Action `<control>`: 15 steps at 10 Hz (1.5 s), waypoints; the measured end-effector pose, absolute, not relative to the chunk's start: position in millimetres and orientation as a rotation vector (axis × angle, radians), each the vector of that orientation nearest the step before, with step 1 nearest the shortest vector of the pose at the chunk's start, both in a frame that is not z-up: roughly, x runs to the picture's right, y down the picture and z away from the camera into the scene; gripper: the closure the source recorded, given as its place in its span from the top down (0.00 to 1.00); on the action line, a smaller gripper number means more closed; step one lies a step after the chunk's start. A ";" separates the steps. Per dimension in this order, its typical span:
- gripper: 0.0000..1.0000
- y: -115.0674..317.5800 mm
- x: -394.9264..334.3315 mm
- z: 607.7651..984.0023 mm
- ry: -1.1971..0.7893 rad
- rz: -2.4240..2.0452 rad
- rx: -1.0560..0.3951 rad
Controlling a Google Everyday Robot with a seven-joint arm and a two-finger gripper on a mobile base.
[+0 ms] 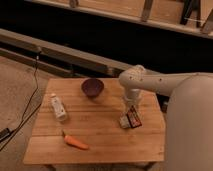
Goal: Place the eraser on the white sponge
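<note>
The eraser [134, 119], a small dark block with orange-red markings, is tilted, at the right side of the wooden table [100, 132]. Its left edge overlaps the white sponge [123, 121], which shows only as a pale patch beside and under it. My gripper [131, 106] hangs from the white arm that comes in from the right. It sits directly above the eraser, very close to its top edge. I cannot tell whether it touches the eraser.
A dark purple bowl [92, 87] stands at the table's back middle. A white bottle with a label [58, 107] lies at the left. An orange carrot [76, 142] lies near the front left. A dark wall and a ledge run behind the table.
</note>
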State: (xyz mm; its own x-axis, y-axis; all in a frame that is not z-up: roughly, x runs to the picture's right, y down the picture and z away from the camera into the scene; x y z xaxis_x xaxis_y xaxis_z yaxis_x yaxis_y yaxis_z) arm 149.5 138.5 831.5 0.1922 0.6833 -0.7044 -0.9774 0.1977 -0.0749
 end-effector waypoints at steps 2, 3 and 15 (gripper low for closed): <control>0.00 143.6 145.4 841.7 0.607 1.262 -0.617; 0.00 145.6 142.0 845.4 0.607 1.260 -0.628; 0.64 161.5 145.3 854.6 0.654 1.252 -0.679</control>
